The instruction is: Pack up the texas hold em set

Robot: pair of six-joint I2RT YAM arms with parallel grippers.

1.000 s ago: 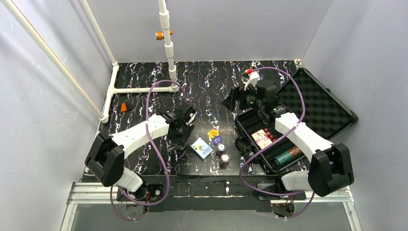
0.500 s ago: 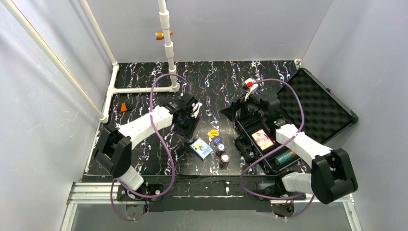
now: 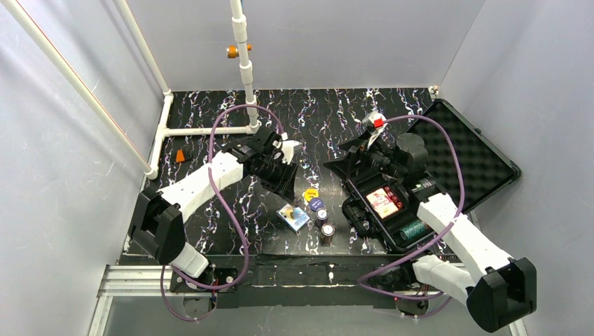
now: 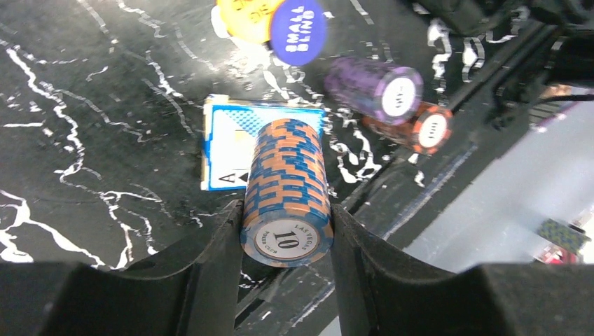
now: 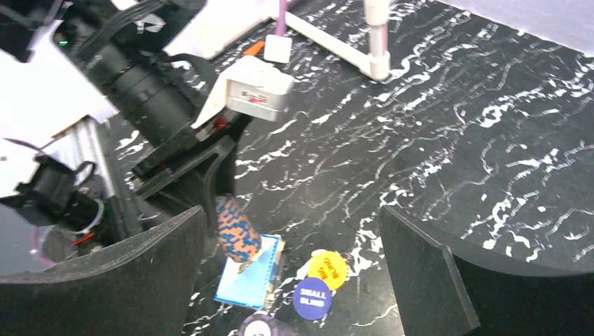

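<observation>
My left gripper is shut on a blue-and-orange chip stack and holds it tilted over the blue card deck. In the top view the left gripper is left of the yellow button and the blue button. A purple chip stack and a dark red one lie near them. The black case stands open at the right, holding a red deck, red dice and a green stack. My right gripper is open and empty, above the table left of the case.
The case's foam-lined lid lies open at the far right. A white pipe frame stands at the back left, with a small orange item beside it. Grey walls close in both sides.
My left arm has swung right and nearer the deck with the chip stack in it. My right gripper has barely moved and still points over the table.
</observation>
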